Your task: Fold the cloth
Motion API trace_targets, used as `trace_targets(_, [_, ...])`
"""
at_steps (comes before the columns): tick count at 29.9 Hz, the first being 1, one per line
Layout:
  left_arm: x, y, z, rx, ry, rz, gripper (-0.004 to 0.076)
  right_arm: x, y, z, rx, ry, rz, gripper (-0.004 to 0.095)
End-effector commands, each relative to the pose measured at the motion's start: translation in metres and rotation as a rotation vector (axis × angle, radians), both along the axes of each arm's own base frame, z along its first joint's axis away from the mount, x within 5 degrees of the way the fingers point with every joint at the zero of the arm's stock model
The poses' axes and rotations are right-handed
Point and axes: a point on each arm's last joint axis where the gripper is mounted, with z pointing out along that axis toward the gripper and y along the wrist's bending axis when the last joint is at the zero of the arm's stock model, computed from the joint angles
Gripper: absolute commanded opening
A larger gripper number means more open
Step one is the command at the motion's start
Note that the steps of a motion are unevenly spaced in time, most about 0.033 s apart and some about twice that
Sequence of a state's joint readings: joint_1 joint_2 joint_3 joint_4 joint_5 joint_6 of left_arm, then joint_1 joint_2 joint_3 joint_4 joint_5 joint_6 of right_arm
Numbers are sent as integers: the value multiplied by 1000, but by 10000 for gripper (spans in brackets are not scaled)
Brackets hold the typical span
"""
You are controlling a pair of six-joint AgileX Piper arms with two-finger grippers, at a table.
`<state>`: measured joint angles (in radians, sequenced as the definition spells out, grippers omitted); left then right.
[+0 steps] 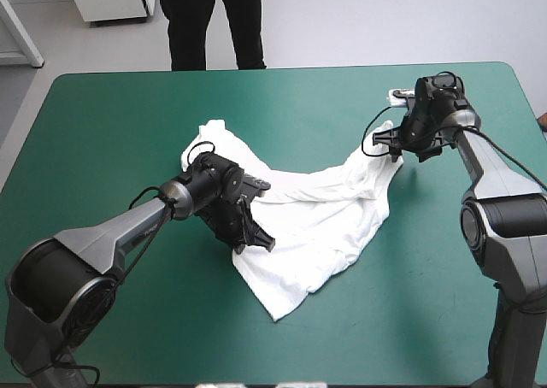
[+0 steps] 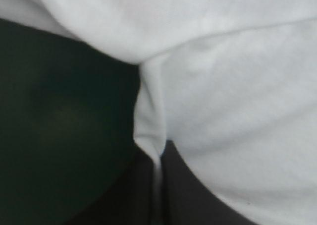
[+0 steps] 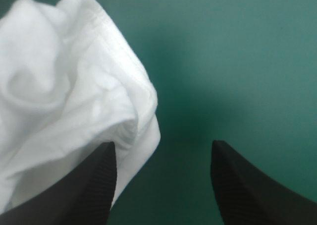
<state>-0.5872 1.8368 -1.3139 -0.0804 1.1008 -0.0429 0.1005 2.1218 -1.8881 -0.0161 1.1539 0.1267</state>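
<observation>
The white T-shirt [image 1: 320, 208] lies crumpled across the middle of the teal-green table, one end bunched at the far left and a point trailing toward the front. My left gripper [image 1: 254, 238] is down at the shirt's left edge, and the left wrist view shows it [image 2: 158, 158] shut on a thin fold of the T-shirt [image 2: 233, 101]. At the shirt's right end my right gripper [image 1: 391, 153] is low over the table. In the right wrist view this gripper [image 3: 163, 143] is open, with bunched shirt fabric [image 3: 69, 91] lying against one finger [image 3: 94, 185] and teal-green cover between the tips.
The teal-green cover [image 1: 111, 132] shows around the shirt on every side. The right arm reaches in along the table's right edge [image 1: 532, 106], and the far edge [image 1: 282, 70] runs behind both grippers.
</observation>
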Motion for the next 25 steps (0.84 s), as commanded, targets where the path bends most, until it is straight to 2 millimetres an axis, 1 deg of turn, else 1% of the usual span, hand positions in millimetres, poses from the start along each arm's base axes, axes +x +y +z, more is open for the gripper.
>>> trace_targets(1, [-1,-5,6,-54,-24,3,-10,1,1,26,13,-100,0,522])
trace_targets(6, [-1,-5,6,-54,-24,-1,-10,8,4,-7,35,-5,-6,522])
trace_targets(8, [-1,-5,6,-52,-25,-2,-10,8,5,-20,33,47,-5,487])
trace_targets(10, [-1,-5,6,-51,-26,-2,-10,8,6,-28,35,85,-5,376])
trace_targets(13, [-1,-5,6,-53,-30,-2,-10,7,10,-34,44,111,13,72])
trace_targets(14, [-1,-5,6,-55,-32,-2,-10,7,11,-34,46,111,25,-20])
trace_targets(15, [-1,-5,6,-55,-32,-2,-10,7,11,-34,51,112,24,-7])
trace_targets(18, [-1,-5,6,-56,-33,-1,-10,6,11,-34,46,125,29,-13])
trace_targets(20, [1,-4,7,-39,-52,-13,-10,4,10,-28,34,125,31,-13])
trace_targets(22, [4,-1,14,-7,-81,-29,-10,0,9,-17,36,111,33,-13])
trace_targets(24, [8,5,28,17,-121,-30,-10,-5,9,4,38,71,38,-13])
trace_targets(25, [12,8,38,12,-141,-20,-10,-8,8,15,40,48,42,-13])
